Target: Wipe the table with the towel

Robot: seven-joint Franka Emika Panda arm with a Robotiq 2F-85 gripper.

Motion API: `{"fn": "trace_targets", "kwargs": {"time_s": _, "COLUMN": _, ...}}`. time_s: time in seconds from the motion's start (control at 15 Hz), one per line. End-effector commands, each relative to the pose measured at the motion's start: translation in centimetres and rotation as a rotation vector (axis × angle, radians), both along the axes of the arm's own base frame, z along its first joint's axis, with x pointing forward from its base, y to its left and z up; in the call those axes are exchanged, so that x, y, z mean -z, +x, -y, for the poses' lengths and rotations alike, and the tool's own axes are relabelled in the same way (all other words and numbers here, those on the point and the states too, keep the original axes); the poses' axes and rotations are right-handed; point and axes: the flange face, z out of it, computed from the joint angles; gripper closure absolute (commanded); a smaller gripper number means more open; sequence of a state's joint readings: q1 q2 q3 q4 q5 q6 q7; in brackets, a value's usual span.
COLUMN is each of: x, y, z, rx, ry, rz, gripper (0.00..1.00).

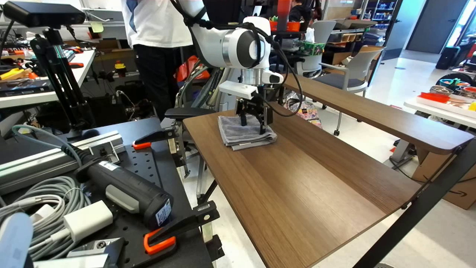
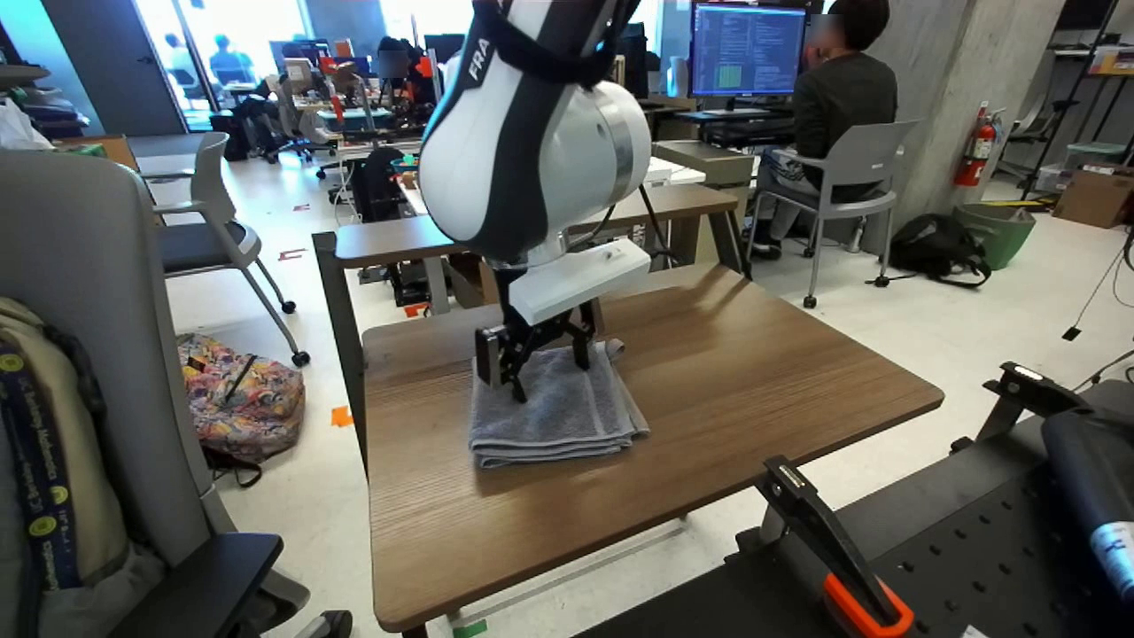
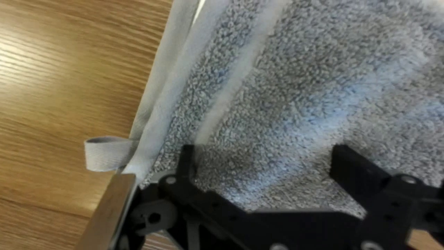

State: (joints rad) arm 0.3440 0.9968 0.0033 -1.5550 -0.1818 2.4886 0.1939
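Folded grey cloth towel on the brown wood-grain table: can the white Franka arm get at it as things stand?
Probably yes: the black gripper stands open over the towel, with nothing visible in between.

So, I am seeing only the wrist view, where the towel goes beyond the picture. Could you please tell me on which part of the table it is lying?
Observer: In an exterior view the towel lies toward the end of the table beside the grey chair.
Operator: Thank you. Is somebody standing there?
Observer: Yes, in an exterior view a person in a white shirt stands behind the arm.
Operator: And does something stand along the table's side?
Observer: Yes, a black bench stands along one long side, apart from the table.
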Motion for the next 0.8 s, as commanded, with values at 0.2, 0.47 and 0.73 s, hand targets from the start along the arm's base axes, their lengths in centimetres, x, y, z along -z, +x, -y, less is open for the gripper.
{"fn": "trace_targets", "kwargs": {"time_s": 0.2, "x": -4.6, "y": -1.8, "z": -3.0, "rx": 0.096, "ry": 0.151, "rz": 0.014, "gripper": 0.0}}
{"fn": "trace_targets", "kwargs": {"time_s": 0.47, "x": -4.4, "y": -2.2, "z": -3.2, "rx": 0.107, "ry": 0.183, "rz": 0.019, "gripper": 0.0}}
{"fn": "trace_targets", "kwargs": {"time_s": 0.73, "x": -2.3, "y": -1.6, "z": -2.2, "rx": 0.126, "ry": 0.163, "rz": 0.006, "gripper": 0.0}}
